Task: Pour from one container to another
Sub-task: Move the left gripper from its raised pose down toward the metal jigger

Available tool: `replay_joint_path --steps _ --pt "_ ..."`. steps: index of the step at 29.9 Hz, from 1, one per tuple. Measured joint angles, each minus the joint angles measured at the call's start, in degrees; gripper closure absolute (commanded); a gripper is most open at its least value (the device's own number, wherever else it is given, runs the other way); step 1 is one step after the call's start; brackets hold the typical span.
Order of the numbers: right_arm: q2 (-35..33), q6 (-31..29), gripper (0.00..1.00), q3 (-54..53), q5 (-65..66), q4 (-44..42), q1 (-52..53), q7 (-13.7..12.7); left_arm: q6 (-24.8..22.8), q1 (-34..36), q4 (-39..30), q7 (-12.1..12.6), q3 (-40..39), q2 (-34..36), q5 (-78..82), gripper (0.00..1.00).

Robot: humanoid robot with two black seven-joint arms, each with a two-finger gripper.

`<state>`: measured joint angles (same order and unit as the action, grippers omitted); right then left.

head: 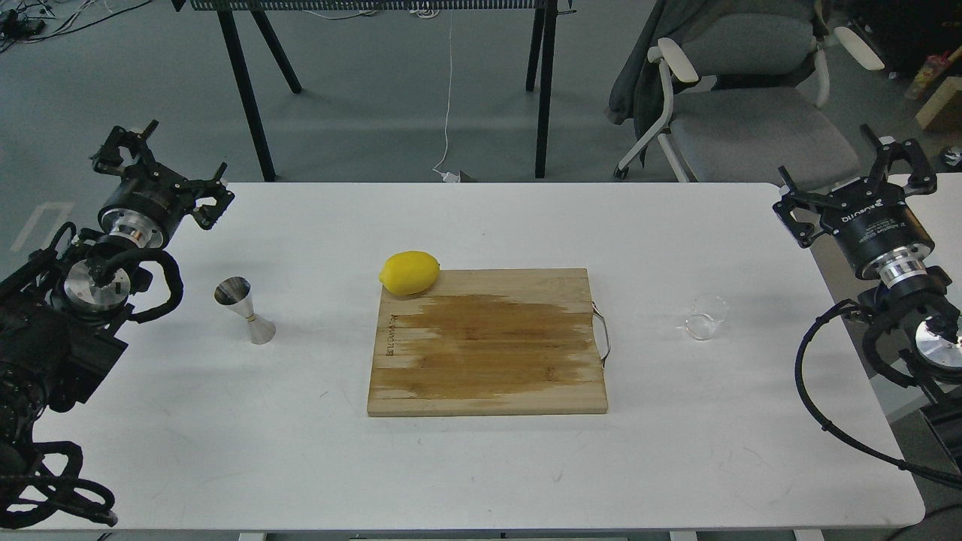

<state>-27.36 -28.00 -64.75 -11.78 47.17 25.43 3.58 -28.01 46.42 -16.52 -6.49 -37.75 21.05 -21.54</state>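
Note:
A small clear glass cup [706, 316] stands upright on the white table [481, 466], right of the cutting board. The shiny steel hourglass jigger [245, 310] stands upright on the table's left side. My left gripper [161, 170] hovers at the table's far left corner, above and behind the jigger, fingers spread open and holding nothing. Over the table's far right edge is my right gripper [858, 177], behind and right of the glass cup, also open and empty.
A wooden cutting board [488, 346] with a wet stain and a metal handle lies at the table's centre. A yellow lemon [409, 272] rests on its far left corner. A grey office chair [751, 105] and black table legs stand behind the table.

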Motion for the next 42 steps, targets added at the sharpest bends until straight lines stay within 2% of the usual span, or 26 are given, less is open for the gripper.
replay_joint_path --steps 7,16,19,21,24,29,37,42 --pt "-0.1 0.0 0.0 -0.3 0.0 0.0 -0.2 0.1 0.0 0.9 -0.1 0.0 -0.9 0.2 -0.1 0.0" --pt "-0.1 0.0 0.0 -0.5 0.0 0.0 -0.1 0.1 0.0 1.6 0.3 -0.1 -7.7 1.9 -0.2 0.0" --pt "-0.1 0.0 0.0 -0.5 0.0 -0.4 -0.1 0.1 0.0 2.5 0.6 -3.1 -7.5 2.2 0.3 0.0" --pt "-0.2 0.0 0.0 -0.7 0.0 -0.6 -0.1 0.1 0.0 3.3 1.6 -7.1 -6.7 3.9 1.2 0.0" --pt "-0.6 0.0 0.0 -1.0 0.0 -0.7 -0.2 0.2 0.0 4.5 3.1 -11.2 -4.3 8.3 5.3 0.0" --pt "-0.8 0.0 0.0 -1.0 0.0 -0.9 -0.2 0.2 0.0 10.5 3.5 -13.9 0.4 11.9 13.8 0.0" --pt "-1.3 0.0 0.0 -1.7 0.0 -1.2 -0.2 0.3 0.0 14.8 0.6 -20.4 3.9 16.1 32.3 0.0" --pt "-1.6 0.0 0.0 -1.7 0.0 -1.7 -0.3 0.3 0.0 16.7 -5.2 -21.5 3.9 16.5 44.5 0.0"
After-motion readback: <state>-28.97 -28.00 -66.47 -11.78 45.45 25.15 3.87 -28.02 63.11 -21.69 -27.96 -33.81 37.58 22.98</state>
